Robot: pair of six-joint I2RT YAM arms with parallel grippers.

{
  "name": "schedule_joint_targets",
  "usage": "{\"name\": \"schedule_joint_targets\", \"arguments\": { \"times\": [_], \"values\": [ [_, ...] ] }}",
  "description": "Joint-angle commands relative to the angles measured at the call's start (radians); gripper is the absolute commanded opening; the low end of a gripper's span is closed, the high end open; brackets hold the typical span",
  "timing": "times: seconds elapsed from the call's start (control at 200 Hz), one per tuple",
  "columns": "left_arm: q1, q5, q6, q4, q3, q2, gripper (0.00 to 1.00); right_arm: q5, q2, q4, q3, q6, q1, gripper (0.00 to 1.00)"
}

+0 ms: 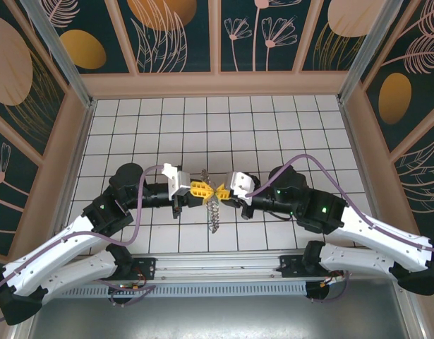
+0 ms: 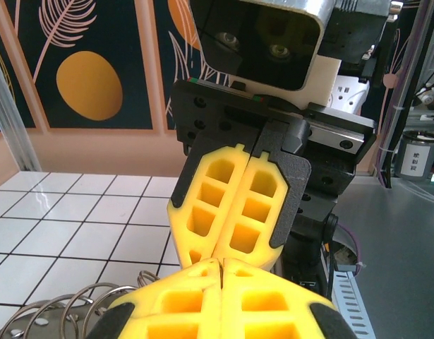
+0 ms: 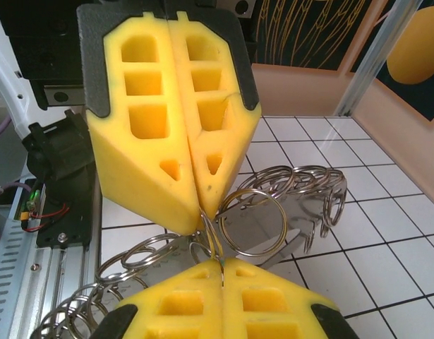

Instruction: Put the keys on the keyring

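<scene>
Centre of the top view: left gripper and right gripper meet nose to nose over the white tiled tabletop. Both sets of jaws are pressed together, yellow pads flush, with no gap that we can see. From the meeting point the keyring, which reads here as a chain of silvery split rings, trails toward the bottom of the frame.

Right wrist view: thin wire runs from the tips of the upper jaws straight down into the seam of the lower ones. We judge that each pinches a loop of the same chain. One full ring stands just right of the tips. More rings curl off to the right and to the lower left. Keys: we cannot tell any key apart from the rings.

Handling, our judgement:
- Light, hard, springy steel. Each ring is stiff but the chain as a whole is limp, so the free end will likely swing and drag.
- Polished wire looks slippery against the pads and may twist or pop out under a sideways pull.
- Not fragile.
- Best hold: across the flat of a single ring, close to its split, with the neighbouring ring held equally close. That way a coil can be pried open without the rest flopping.
- Avoid gripping a bunch.
</scene>
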Motion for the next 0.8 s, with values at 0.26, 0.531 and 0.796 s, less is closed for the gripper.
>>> {"name": "schedule_joint_targets", "arguments": {
  "times": [0.26,0.531,0.796],
  "values": [
    [-0.008,0.093,0.001,0.097,0.024,-0.018,0.00,-0.013,0.025,0.000,0.007,0.009,-0.035,0.01],
    [-0.008,0.111,-0.011,0.113,0.024,-0.016,0.00,-0.052,0.020,0.035,0.007,0.000,-0.056,0.00],
    [-0.008,0.118,-0.011,0.118,0.024,-0.008,0.00,-0.100,0.018,0.060,0.002,-0.007,-0.065,0.00]
  ]
}}
